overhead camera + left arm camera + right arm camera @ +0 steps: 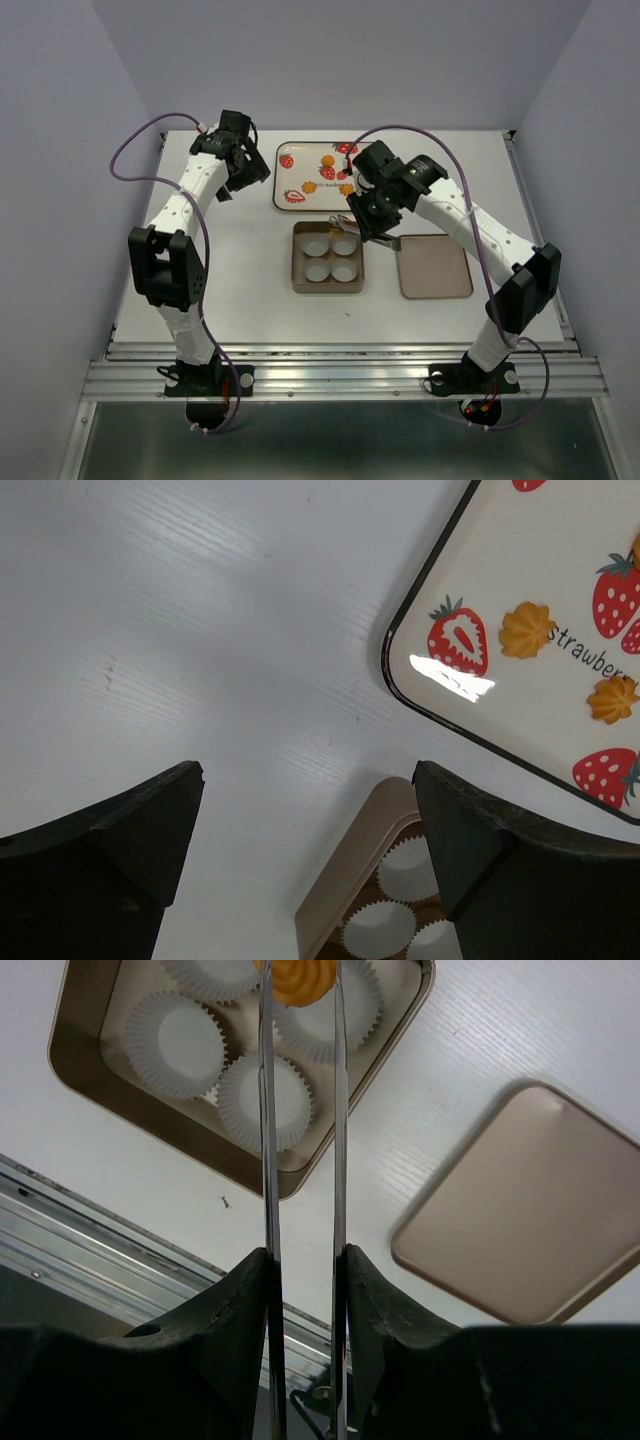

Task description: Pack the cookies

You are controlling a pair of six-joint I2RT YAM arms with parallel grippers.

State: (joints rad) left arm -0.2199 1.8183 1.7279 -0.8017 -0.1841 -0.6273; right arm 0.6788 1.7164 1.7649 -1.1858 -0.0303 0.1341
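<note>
Right gripper (pixel 305 1260) clamping on metal tongs (pixel 268 1130). Tongs pinching one cookie (pixel 300 978) at top centre of right wrist frame, hanging over tan box (pixel 160 1125) lined with four white paper cups (pixel 180 1045). Lid (pixel 530 1210) lying at right of frame. Left gripper (pixel 308 780) hovering over table (pixel 200 630), fingers wide apart, holding nothing. Other cookies (pixel 527 628) sitting on strawberry tray (pixel 520 710), upper right of left wrist frame, three showing there.
</note>
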